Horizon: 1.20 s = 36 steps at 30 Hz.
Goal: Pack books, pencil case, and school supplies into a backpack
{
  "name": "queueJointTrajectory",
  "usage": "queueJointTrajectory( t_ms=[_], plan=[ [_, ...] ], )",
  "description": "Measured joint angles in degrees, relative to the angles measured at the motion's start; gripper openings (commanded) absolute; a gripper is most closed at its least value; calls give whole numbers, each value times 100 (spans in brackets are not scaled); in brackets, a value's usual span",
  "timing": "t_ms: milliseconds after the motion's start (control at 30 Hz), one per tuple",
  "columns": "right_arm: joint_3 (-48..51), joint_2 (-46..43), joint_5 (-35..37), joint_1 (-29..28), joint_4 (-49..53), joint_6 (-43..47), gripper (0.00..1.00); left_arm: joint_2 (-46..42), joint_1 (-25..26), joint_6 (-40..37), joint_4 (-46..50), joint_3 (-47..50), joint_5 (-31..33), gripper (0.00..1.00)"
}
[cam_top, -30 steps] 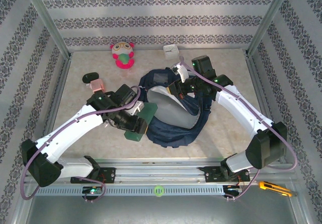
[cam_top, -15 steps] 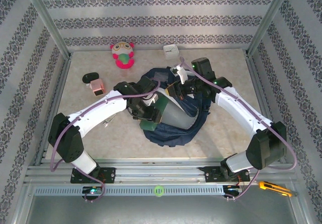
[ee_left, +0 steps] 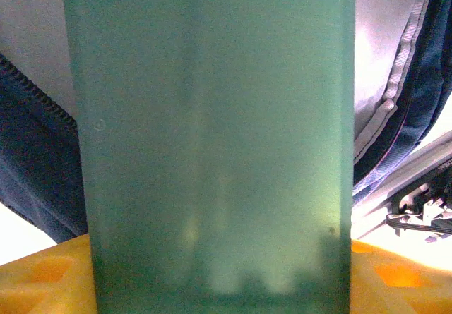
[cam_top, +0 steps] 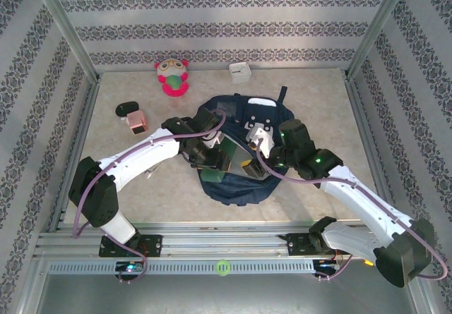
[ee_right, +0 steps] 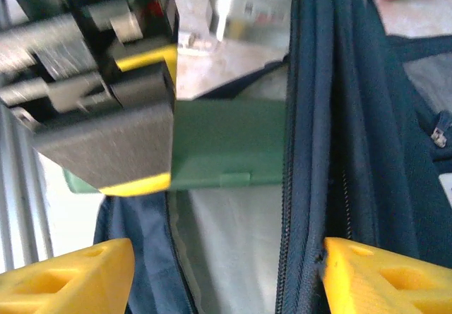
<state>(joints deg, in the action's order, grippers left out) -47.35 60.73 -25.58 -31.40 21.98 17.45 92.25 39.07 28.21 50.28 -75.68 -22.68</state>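
Now the left jaws are gripping the dark green flat rectangular case [ee_left: 212, 145] at the mouth of the navy-blue fabric backpack [cam_top: 236, 190] while the right jaws are hanging open beside its zip edge [ee_right: 300, 152], risking that unheld edge sagging and snagging it.

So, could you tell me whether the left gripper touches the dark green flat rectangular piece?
Touching: right wrist view shows the left gripper clamped flat on the green piece.
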Motion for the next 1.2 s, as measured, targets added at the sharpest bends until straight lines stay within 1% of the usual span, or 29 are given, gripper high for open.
queueJointTrajectory(
  t_ms=[67, 100, 167, 233, 367, 433, 500, 667, 800, 900, 967, 1000, 1067, 1200],
  plan=[
    [20, 243, 254, 2, -175, 131, 59, 7, 0, 0, 0, 9, -2, 32],
    [20, 339, 361, 2, -256, 168, 52, 9, 0, 0, 0, 15, 0, 32],
    [17, 566, 610, 2, -455, 256, 23, 7, -2, 2, 0, 52, 2, 33],
    [15, 691, 758, 4, -564, 313, 0, 7, -2, 7, -22, 129, 4, 39],
    [-111, 686, 704, 33, -608, 326, 0, 7, 0, 39, -175, 280, 4, 50],
    [-192, 629, 599, 98, -673, 208, 0, 7, 24, 57, -264, 297, 11, 54],
    [-282, 595, 514, 164, -748, 46, 0, 7, 61, 59, -354, 297, 15, 60],
    [-485, 597, 470, 203, -859, -376, 0, 7, 111, 74, -531, 297, 87, 83],
    [-533, 632, 466, 232, -894, -577, 0, -44, 111, 61, -671, 299, 223, 91],
    [-549, 671, 428, 280, -909, -686, 0, -323, 111, 50, -846, 411, 372, 91],
    [-553, 684, 404, 282, -931, -726, 0, -678, 111, 28, -1016, 597, 461, 88],
    [-553, 684, 380, 282, -938, -732, 0, -874, 111, 11, -1117, 726, 496, 86],
    [-553, 682, 356, 282, -944, -772, 0, -1419, 111, -92, -1373, 1119, 551, 79],
    [-553, 682, 295, 317, -944, -824, 0, -2599, 116, -494, -1878, 2138, 638, 70]
  ],
)
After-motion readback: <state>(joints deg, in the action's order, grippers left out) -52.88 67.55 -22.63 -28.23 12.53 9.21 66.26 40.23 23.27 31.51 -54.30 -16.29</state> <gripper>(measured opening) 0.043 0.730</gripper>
